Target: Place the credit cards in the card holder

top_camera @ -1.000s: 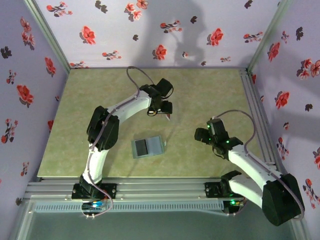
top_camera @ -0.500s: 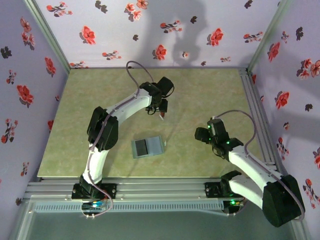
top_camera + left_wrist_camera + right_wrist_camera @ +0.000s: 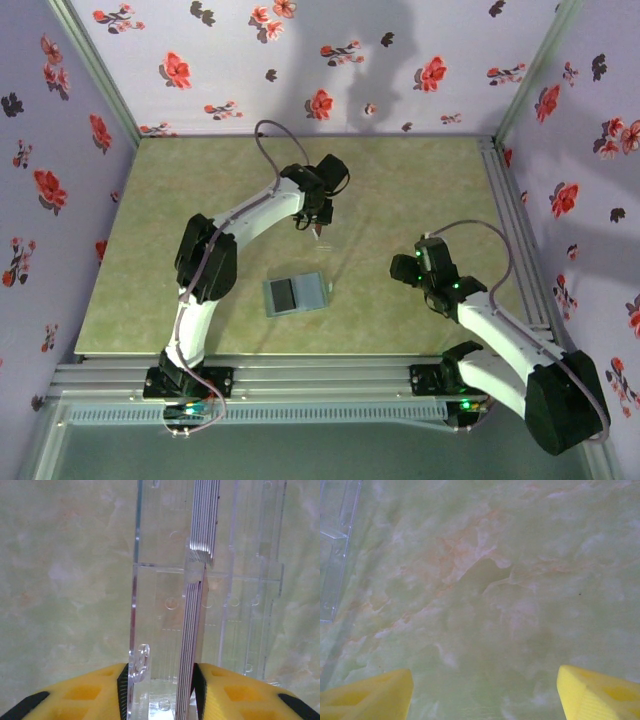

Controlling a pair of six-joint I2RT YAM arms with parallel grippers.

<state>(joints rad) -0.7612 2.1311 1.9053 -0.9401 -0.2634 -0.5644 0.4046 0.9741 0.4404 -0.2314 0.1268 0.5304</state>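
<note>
Left jaws astride edge-on credit cards [image 3: 192, 630]

Between the jaws of my left gripper [image 3: 160, 670] the stack of thin flat cards [image 3: 192, 625] shows edge-on only. Faces and colours are hidden and the far end is cut off at the top, as is the clear plastic rack [image 3: 135, 605] beside it. Whether I pinch the stack, I cannot tell. Ahead-left of my right gripper [image 3: 485, 682], a clear plastic piece [image 3: 335, 555] is cropped.

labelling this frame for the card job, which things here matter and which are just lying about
Job: credit cards, stacked edge-on, straddled by the left claw; card holder, flat on the table.
Lying about: clear plastic rack around the cards; right claw, open over bare table.
</note>
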